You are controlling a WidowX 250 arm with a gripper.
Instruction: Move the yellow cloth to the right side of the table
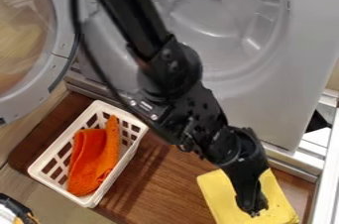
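The black gripper [253, 207] hangs at the lower right, over the yellow cloth [218, 196]. Its tip overlaps the middle of the cloth from this viewpoint; whether it grips any fabric cannot be told. Spread fairly flat, the cloth lies on the right part of the brown wooden table [155, 188], reaching toward the bottom edge of the view. The arm covers part of the cloth's upper side.
A white plastic basket [41, 174] holding an orange cloth [96, 156] stands at the left on the table. Behind is a grey machine [278, 104] with its round door [59, 69] swung out left. A white rail [324, 183] borders the right side.
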